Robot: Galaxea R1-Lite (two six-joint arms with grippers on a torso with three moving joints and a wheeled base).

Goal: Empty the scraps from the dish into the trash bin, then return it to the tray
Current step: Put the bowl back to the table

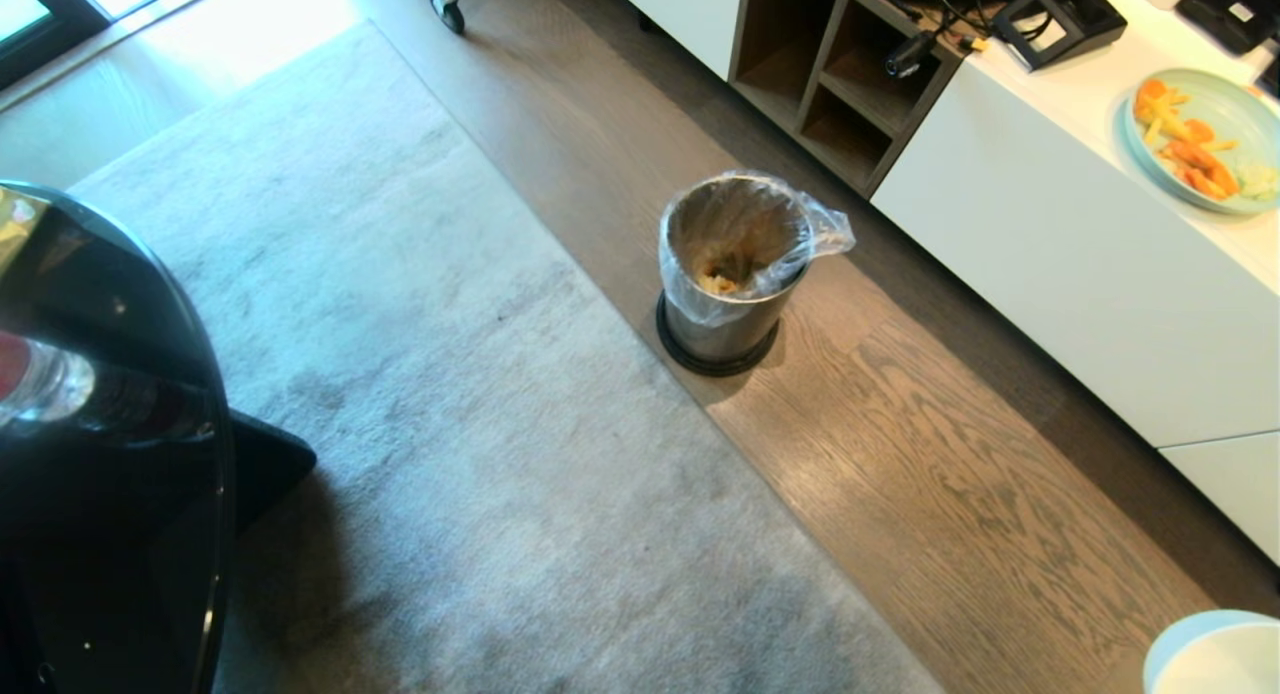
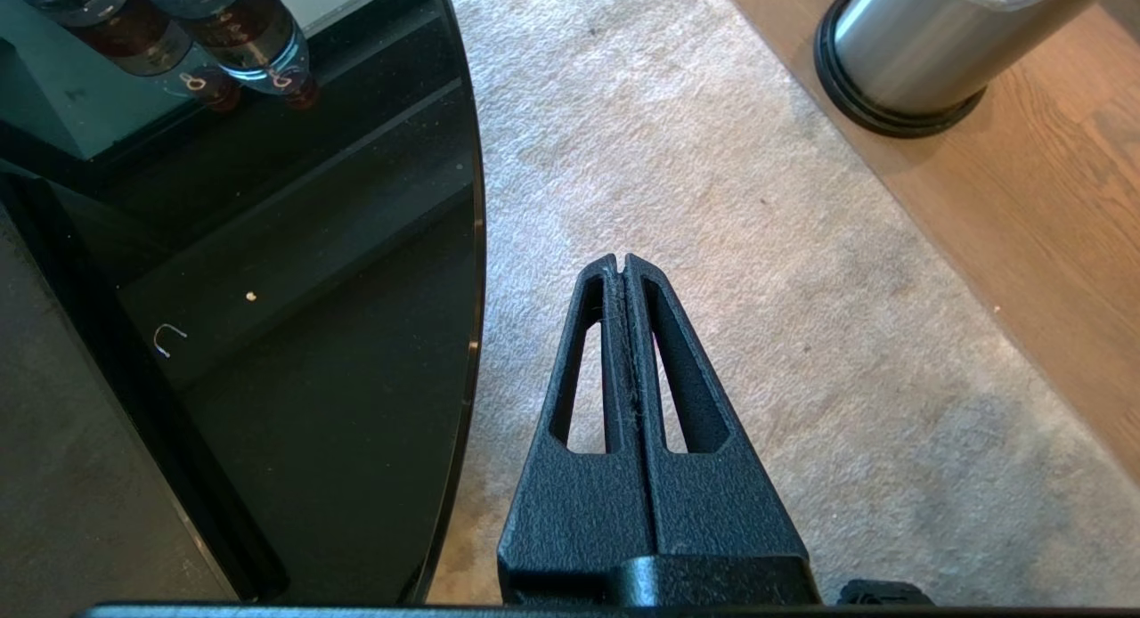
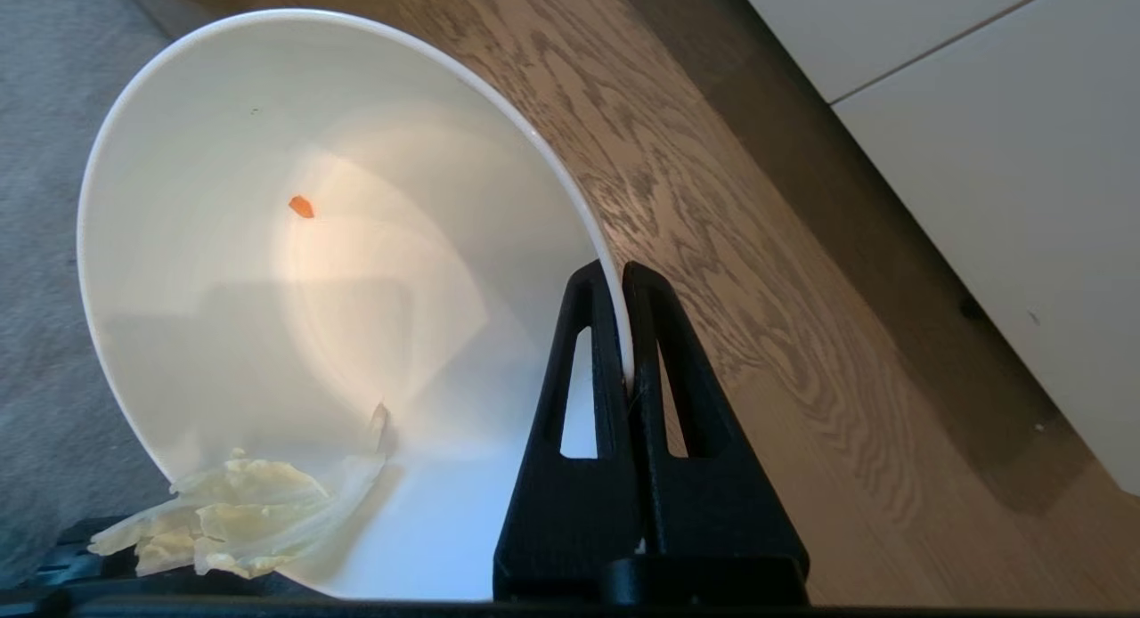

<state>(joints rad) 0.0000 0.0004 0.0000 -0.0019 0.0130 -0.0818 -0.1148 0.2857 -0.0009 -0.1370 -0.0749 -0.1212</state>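
My right gripper (image 3: 621, 275) is shut on the rim of the white dish (image 3: 294, 271), holding it tilted above the wood floor. A pale leafy scrap (image 3: 232, 520) clings at the dish's rim and one orange bit (image 3: 301, 207) sticks inside. In the head view only the dish's edge (image 1: 1215, 654) shows, at the lower right corner. The steel trash bin (image 1: 725, 264) with its clear liner stands on the floor ahead, scraps (image 1: 718, 282) lying in its bottom. The bin's base (image 2: 899, 75) shows in the left wrist view. My left gripper (image 2: 621, 264) hangs shut and empty over the carpet. The tray is out of view.
A black glass table (image 1: 120, 454) with bottles (image 2: 223, 30) stands at the left. A white cabinet (image 1: 1080, 254) runs along the right, bearing a blue-green plate of food (image 1: 1205, 139) and cables. A grey carpet (image 1: 450, 424) covers the floor left of the bin.
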